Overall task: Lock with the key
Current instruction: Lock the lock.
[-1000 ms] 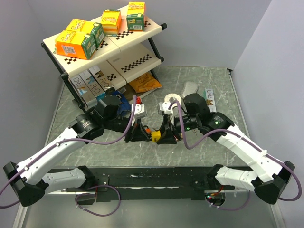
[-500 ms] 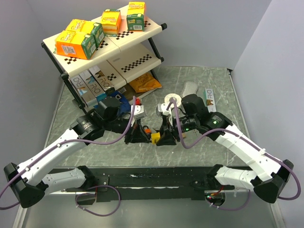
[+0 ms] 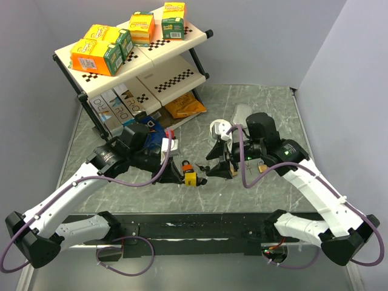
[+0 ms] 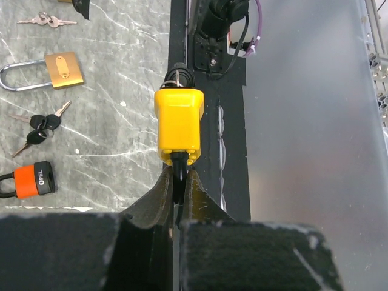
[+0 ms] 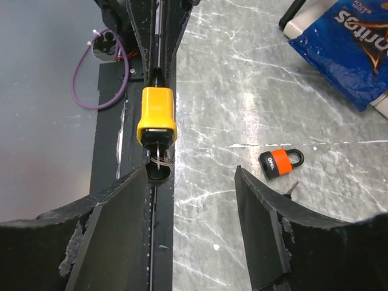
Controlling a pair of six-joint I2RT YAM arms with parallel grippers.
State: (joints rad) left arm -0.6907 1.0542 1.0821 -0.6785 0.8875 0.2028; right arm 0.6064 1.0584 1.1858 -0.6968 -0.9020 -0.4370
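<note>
The small orange padlock (image 4: 27,180), at nine o'clock in the left wrist view, reads "OPEL". The blue chip bag (image 5: 351,42), at two o'clock in the right wrist view, shows part of "Doritos". The white boxes (image 3: 118,108) on the lower shelf carry "RO".

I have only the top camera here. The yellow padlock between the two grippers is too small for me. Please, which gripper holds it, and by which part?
Observer: The left gripper is shut on the black shackle of the yellow padlock, seen from its wrist camera.
Operator: Is the key already in the lock?
Observer: Yes, a key with a black head sticks out of the padlock's end that faces the right gripper.
Operator: Does the right gripper pinch that key?
Observer: No. Its jaws stand open, the key head between them, close to one finger and clear of the other.
</note>
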